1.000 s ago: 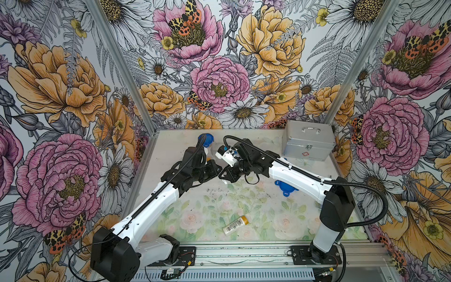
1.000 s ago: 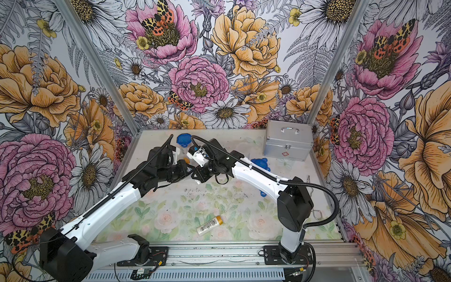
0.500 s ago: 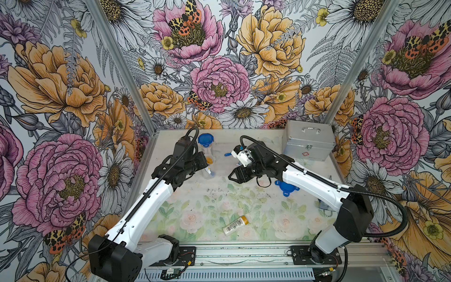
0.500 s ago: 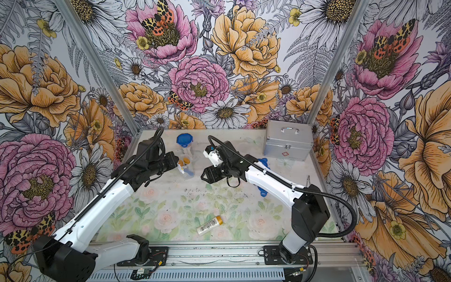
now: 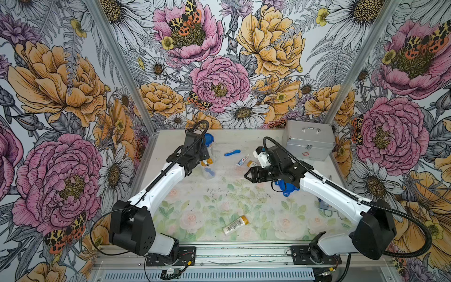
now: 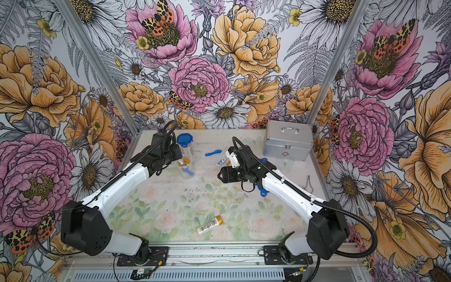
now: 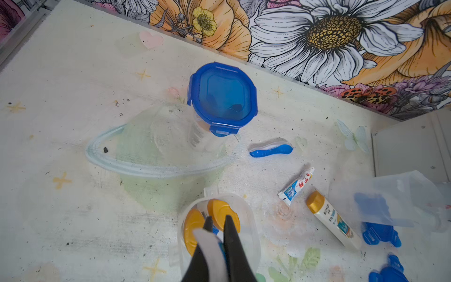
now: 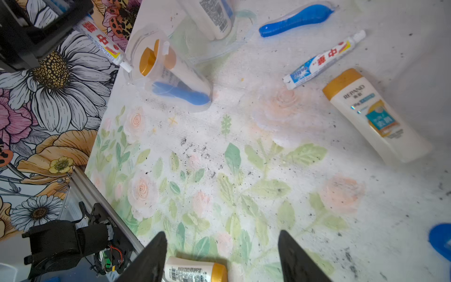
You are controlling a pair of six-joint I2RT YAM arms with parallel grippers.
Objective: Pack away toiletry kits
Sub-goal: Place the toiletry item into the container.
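**Left wrist view: toothpaste tube poised over the open cup**

The left gripper [image 7: 218, 222] has its jaws pressed nearly together, pinching a small toothpaste tube [image 8: 102, 36]. It holds the tube cap end down at the mouth of the open cup [image 7: 251, 227]. A narrow pinch on the flat tube seems chosen so it can drop straight in beside what the cup already holds: two gold-capped bottles [image 7: 220, 211] and a blue toothbrush [image 8: 180, 94]. With no lid on, this kit looks one item short of sealing.

Just beyond the open cup, on its side away from the arm bases, stands a lidded cup [image 7: 222, 95], seemingly finished. On the open cup's side toward the right arm [image 5: 327, 193] lie a loose toothbrush [image 7: 271, 149], a loose tube [image 7: 296, 186] and a loose bottle [image 7: 332, 219], each apart from the others. They are probably the makings of the next kit. A spare lid [image 5: 286, 186] lies farther that way, partly under the arm. A far bottle [image 5: 235, 224] lies well apart from the open cup, toward the arm bases.

The left arm [image 5: 166, 185] stretches up from its base, wrist tipped down over the open cup. The right arm is bent at the elbow. The right gripper [image 8: 222, 233] points toward the open cup but is well apart from it, jaws spread wide and empty above the tabletop [image 8: 219, 171].
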